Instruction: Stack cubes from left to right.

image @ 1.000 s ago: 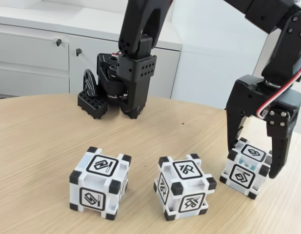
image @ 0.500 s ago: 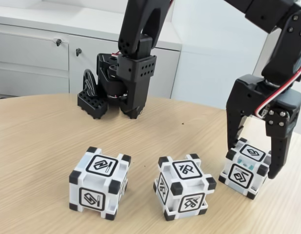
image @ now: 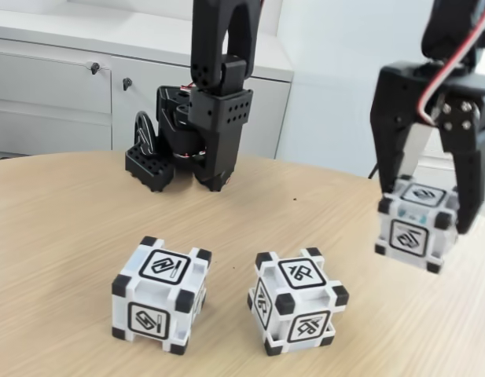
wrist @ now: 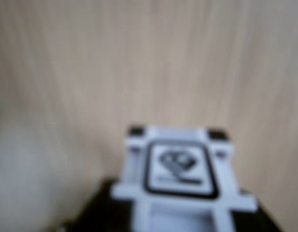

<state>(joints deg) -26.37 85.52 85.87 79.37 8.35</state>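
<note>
Three white cubes with black corners show in the fixed view. The left cube (image: 159,294) and the middle cube (image: 296,301) rest on the wooden table (image: 61,228). The right cube (image: 416,223) hangs clear above the table, with my black gripper (image: 427,216) shut on it from above, one finger on each side. In the blurred wrist view the held cube (wrist: 180,179) sits at the bottom centre, its glyph face toward the camera, with bare table behind it.
The arm's black base (image: 196,129) stands at the back of the table, behind the left and middle cubes. White cabinets (image: 61,86) stand beyond the table's curved far edge.
The gripper closed on the right cube and lifted it off the table. The other two cubes have not moved.
</note>
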